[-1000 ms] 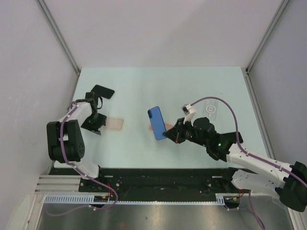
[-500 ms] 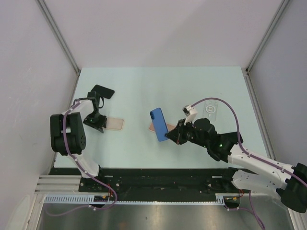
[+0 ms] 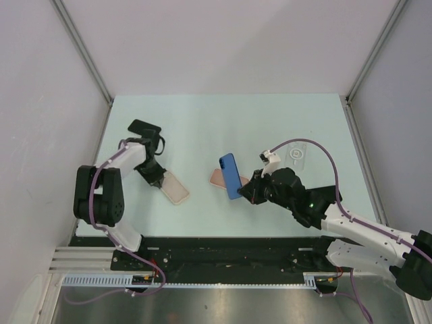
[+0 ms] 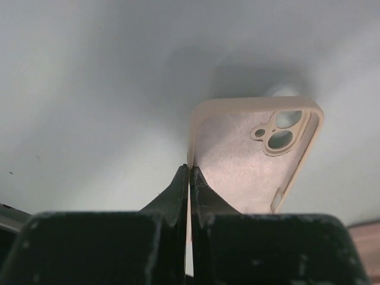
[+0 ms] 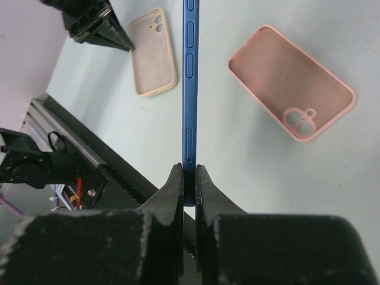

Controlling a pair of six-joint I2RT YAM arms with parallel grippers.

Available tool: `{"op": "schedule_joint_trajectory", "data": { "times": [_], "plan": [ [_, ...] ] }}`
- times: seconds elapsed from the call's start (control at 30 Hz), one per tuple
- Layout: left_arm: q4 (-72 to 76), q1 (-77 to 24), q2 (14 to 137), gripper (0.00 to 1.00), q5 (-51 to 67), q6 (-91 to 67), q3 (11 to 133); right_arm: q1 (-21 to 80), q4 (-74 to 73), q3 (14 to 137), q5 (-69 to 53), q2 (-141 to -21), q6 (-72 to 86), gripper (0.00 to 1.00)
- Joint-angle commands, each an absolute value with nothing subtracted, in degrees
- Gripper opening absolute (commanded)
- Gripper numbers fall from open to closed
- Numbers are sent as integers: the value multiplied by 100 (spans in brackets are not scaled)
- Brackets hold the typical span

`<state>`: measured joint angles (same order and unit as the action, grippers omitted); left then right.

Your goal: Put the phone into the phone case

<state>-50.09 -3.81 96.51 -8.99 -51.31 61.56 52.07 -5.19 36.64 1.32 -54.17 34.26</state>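
My right gripper [image 3: 248, 192] [image 5: 189, 171] is shut on the lower end of the blue phone [image 3: 231, 175] [image 5: 189, 83] and holds it on edge above the table. A pink phone case [image 3: 217, 178] [image 5: 291, 83] lies open side up just beside and partly under the phone. My left gripper [image 3: 157, 175] [image 4: 190, 171] is shut on the thin side wall of a beige phone case [image 3: 175, 189] [image 4: 255, 154] [image 5: 154, 53], whose inside and camera cut-outs face up. I cannot tell whether the beige case touches the table.
A black phone case [image 3: 145, 127] lies at the back left, behind the left arm. A clear case [image 3: 295, 154] sits at the right, under the right arm's cable. The table's dark front rail [image 5: 77, 148] runs below the phone.
The left gripper went from open to shut on the beige case's edge and swung it rightward and nearer. The right gripper shifted the phone slightly right.
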Motion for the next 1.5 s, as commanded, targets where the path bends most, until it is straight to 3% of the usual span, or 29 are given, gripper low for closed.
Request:
{"op": "schedule_joint_trajectory", "data": {
  "times": [0.0,0.17,0.37,0.47,0.6,0.7,0.77,0.87,1.0,1.07,1.17,1.47],
  "plan": [
    [-5274,-1132,9150,0,-519,-4948,5854,5264,-562,3929,597,-5256,3244,0],
    [-5141,-2231,9070,0,-580,-5211,5669,5344,-983,3937,1133,-5230,3331,0],
    [-4878,-2478,9053,0,-361,-5221,5318,5519,-1090,3937,1327,-5300,3542,0],
    [-4554,-2470,8939,8,-44,-4792,5335,5703,-1002,3999,1397,-5449,3586,0],
    [-4403,-2461,8369,61,70,-4615,5423,5950,-976,4226,1573,-5791,3699,0],
    [-4412,-2408,7947,78,-148,-4500,5441,6152,-905,4429,1625,-6125,3770,0],
    [-4290,-2155,7753,78,-80,-4334,5275,6266,-879,4570,1713,-6441,3797,0],
    [-3483,-1435,7261,63,1016,-4079,4539,6556,-957,4947,1942,-7019,3744,0],
    [-2656,-705,6339,53,1844,-4131,3675,7100,-1344,5676,2450,-7856,3569,0],
    [-2540,-476,6241,45,2082,-4140,3367,7259,-1573,6089,2670,-8320,3489,0],
    [-2400,-18,6485,41,2679,-4026,3164,7514,-1827,6591,2856,-8909,3384,0],
    [-2434,615,6768,53,3120,-3709,3260,7910,-3084,7909,3541,-10440,3542,0]
  ]
}}
